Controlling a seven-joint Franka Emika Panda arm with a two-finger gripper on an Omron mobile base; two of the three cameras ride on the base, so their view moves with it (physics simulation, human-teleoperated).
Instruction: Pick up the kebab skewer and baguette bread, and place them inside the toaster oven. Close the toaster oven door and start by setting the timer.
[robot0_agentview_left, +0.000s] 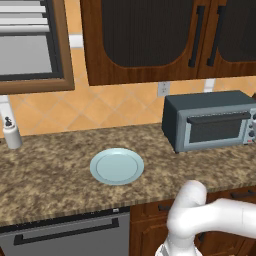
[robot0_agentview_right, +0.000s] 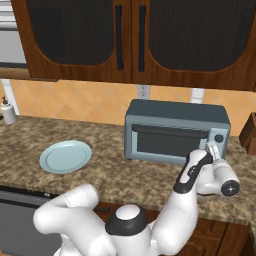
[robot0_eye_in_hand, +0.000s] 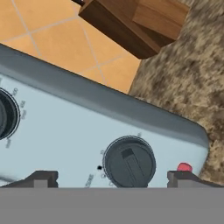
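One plate (robot0_agentview_left: 117, 166) left of toaster oven (robot0_agentview_left: 210, 121).

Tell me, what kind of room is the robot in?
It looks like a kitchen. There's a speckled stone counter with a toaster oven and a plate on it, and dark wooden cupboards hang above.

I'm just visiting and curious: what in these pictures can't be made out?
- Inside the toaster oven: the dark glass of its shut door hides any food, both base views.
- Dial markings: too blurred to read, hand view.
- Second dial: cut off by the left edge, hand view.
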